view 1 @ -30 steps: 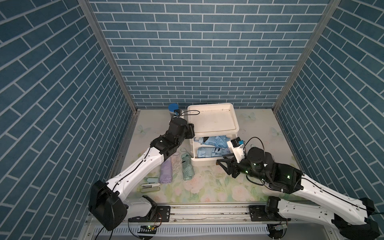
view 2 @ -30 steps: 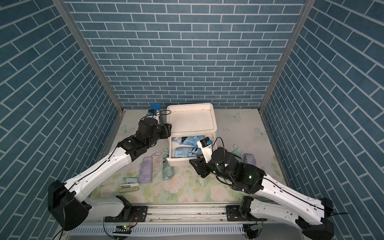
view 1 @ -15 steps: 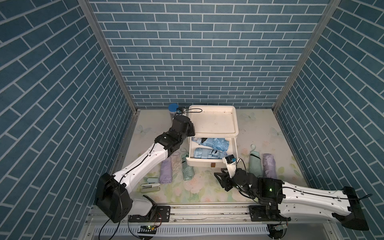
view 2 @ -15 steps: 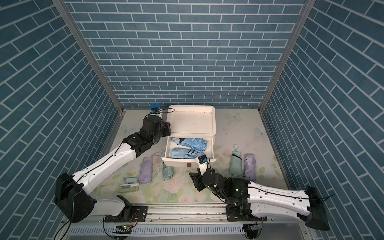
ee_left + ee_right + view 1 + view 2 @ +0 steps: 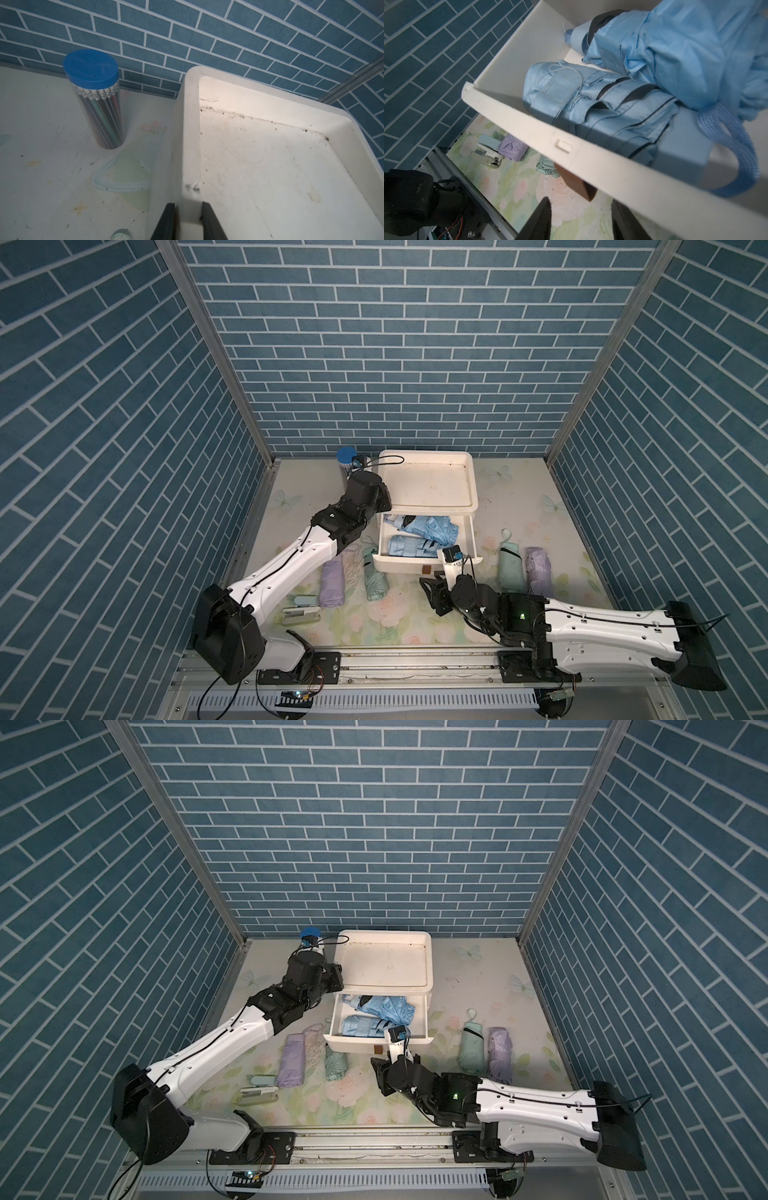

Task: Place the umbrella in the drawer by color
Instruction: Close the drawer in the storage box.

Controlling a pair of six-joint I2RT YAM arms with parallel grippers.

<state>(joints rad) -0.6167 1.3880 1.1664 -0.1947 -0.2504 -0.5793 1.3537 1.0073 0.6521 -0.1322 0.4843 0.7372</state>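
My left gripper (image 5: 187, 205) was clamped on the cabinet rim (image 5: 190, 124); my right gripper (image 5: 579, 201) gaped apart near the drawer (image 5: 591, 158), which held 2 blue umbrellas (image 5: 602, 104).

The bottom edge of the left wrist view cut off the left gripper (image 5: 188, 204); only its tips showed, around the cabinet rim (image 5: 190, 145). In both top views the arm's wrist (image 5: 365, 493) hid it. The drawer front (image 5: 591, 158) hid part of the brown handle (image 5: 577, 185) and most of a mint umbrella (image 5: 547, 166). The right gripper (image 5: 580, 201) was cut off too.
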